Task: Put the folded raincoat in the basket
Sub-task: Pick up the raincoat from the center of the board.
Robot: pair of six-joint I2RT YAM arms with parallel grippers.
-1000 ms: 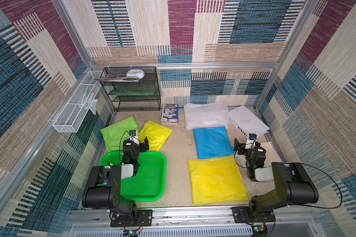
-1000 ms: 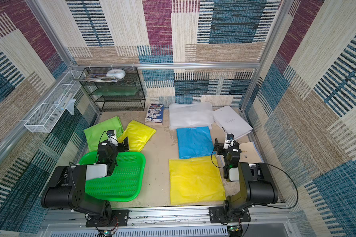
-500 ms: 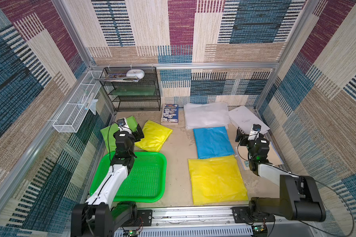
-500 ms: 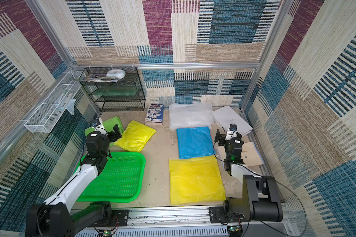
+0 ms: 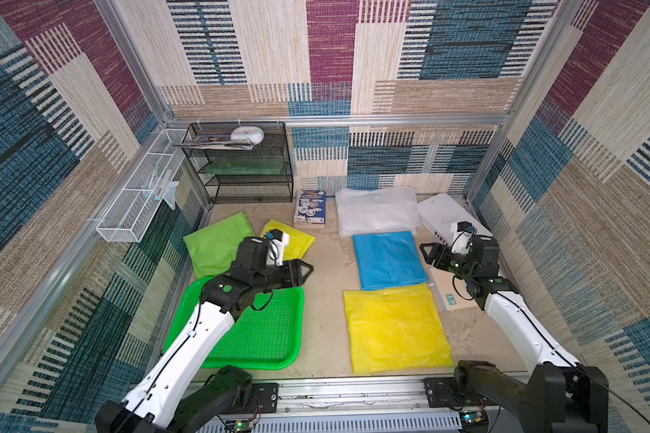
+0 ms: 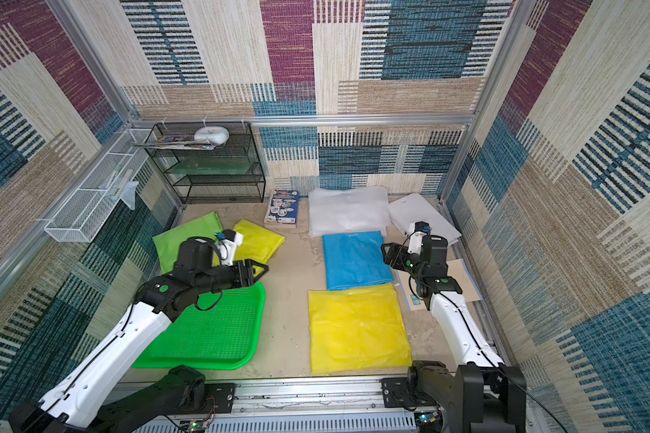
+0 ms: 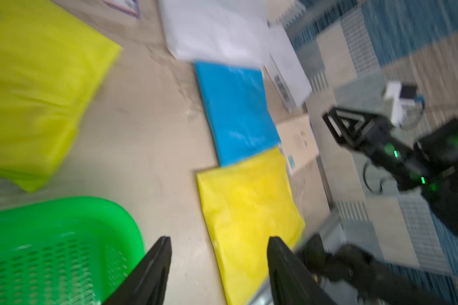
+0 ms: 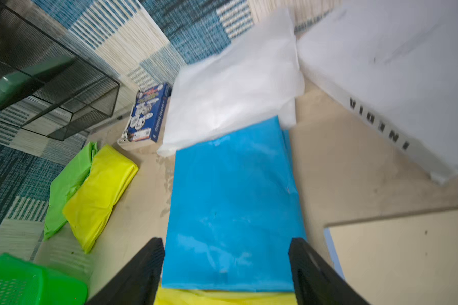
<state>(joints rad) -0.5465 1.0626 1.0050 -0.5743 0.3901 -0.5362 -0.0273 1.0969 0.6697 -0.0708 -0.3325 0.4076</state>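
1. Basket: I see it flat at the left, long side left to right.
2. Left gripper: above the basket's far right corner, jaws partly apart, holding nothing.
3. Floor: bare strip between basket and raincoats.
4. Blue raincoat: folded flat, long axis front to back, near edge touching the yellow raincoat, far edge meeting white plastic.
5. Right gripper: I find it just beside the blue raincoat's right edge, jaws wide, empty.
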